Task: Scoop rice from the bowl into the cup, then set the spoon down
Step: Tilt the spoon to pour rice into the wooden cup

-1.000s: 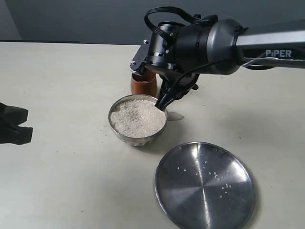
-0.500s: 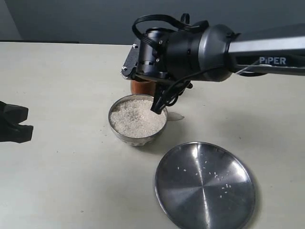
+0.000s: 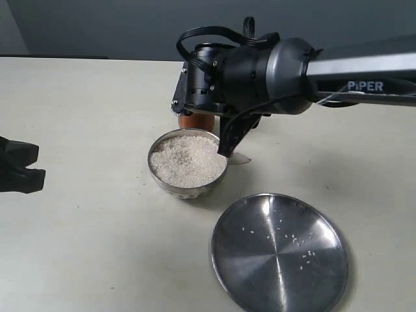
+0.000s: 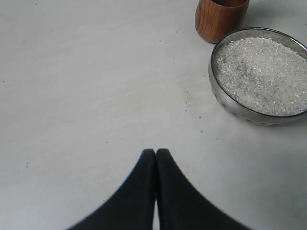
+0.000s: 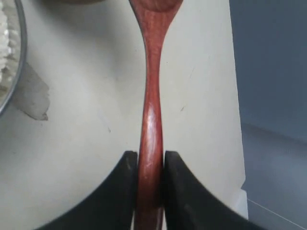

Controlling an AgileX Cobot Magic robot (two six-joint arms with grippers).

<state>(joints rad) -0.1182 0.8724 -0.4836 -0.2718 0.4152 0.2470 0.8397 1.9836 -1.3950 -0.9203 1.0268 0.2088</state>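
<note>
The steel bowl stands mid-table, filled with white rice. Behind it, only the base of the reddish-brown cup shows under the right arm. My right gripper points down at a slant behind the bowl's right side. In the right wrist view this gripper is shut on the handle of the spoon; the spoon's head runs out of the picture. The bowl's rim lies beside it. My left gripper is shut and holds nothing, well away from the bowl and cup.
A large flat steel plate with a few stray grains lies near the front right. A small grey patch marks the table beside the bowl. The left gripper hangs above the table at the far left.
The right arm has shifted left and turned, covering more of the cup. Its fingers stayed nearly in place. The left gripper has not moved.
</note>
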